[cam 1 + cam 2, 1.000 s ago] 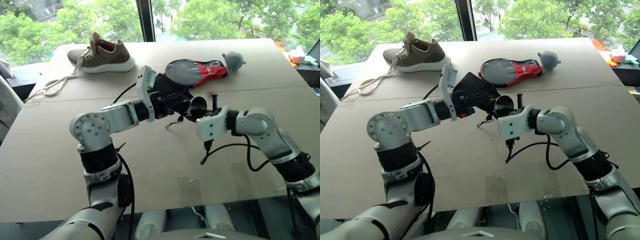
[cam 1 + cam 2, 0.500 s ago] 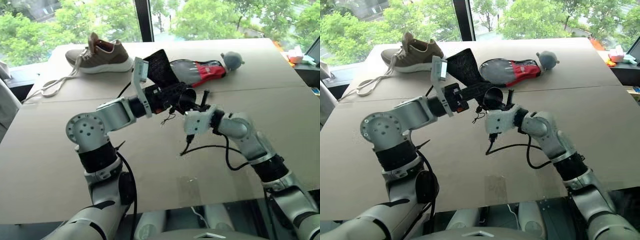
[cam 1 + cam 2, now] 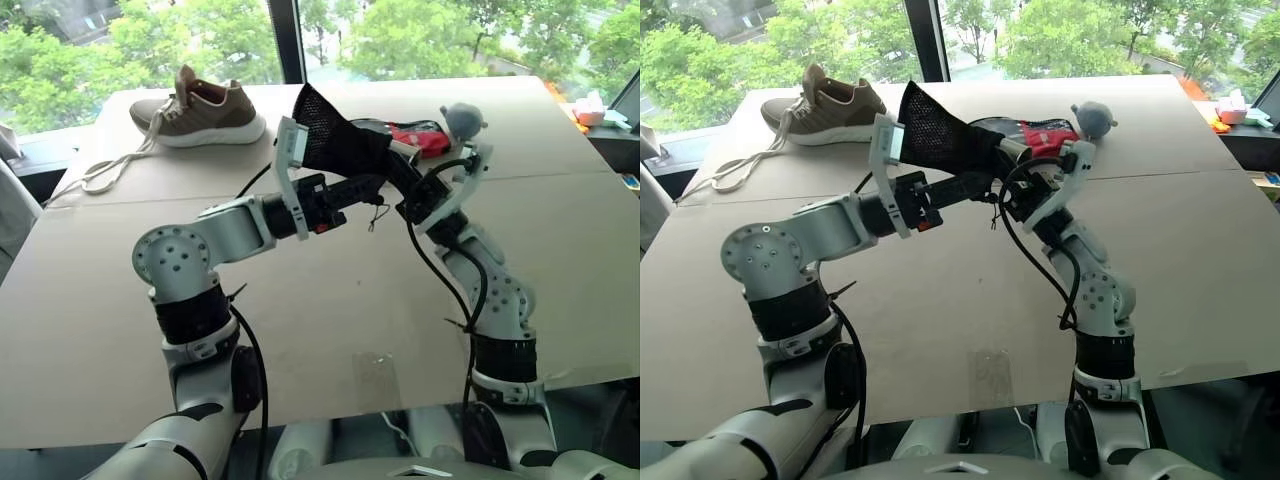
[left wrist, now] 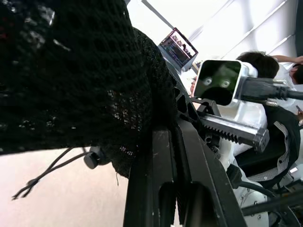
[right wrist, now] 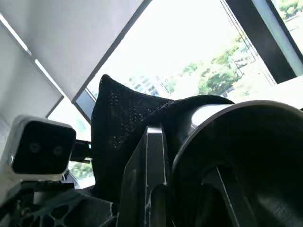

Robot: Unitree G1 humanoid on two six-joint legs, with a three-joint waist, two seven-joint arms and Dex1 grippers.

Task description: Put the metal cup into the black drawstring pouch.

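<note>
The black drawstring pouch [image 3: 335,140] hangs in the air above the table's middle, its closed end pointing up and to the left. My left gripper [image 3: 368,186] is shut on the fabric at the pouch's mouth, with the drawstring cord [image 3: 376,215] dangling below. My right gripper [image 3: 400,165] is shut on the metal cup [image 5: 208,109] and holds it at the pouch's mouth, against the fabric. In the right wrist view the cup's dark inside faces the camera with the black mesh wrapped behind its rim. How far the cup sits inside the pouch I cannot tell.
A brown shoe [image 3: 200,108] with loose white laces [image 3: 110,170] lies at the table's far left. A black-and-red paddle-shaped case [image 3: 425,137] and a grey ball [image 3: 462,120] lie behind the pouch. Small items [image 3: 600,108] sit at the far right corner. Bare tabletop [image 3: 330,300] stretches below both arms.
My right arm has swung upward and turned the cup at the pouch's mouth. The pouch has risen a little higher in the air and tipped its closed end upward.
</note>
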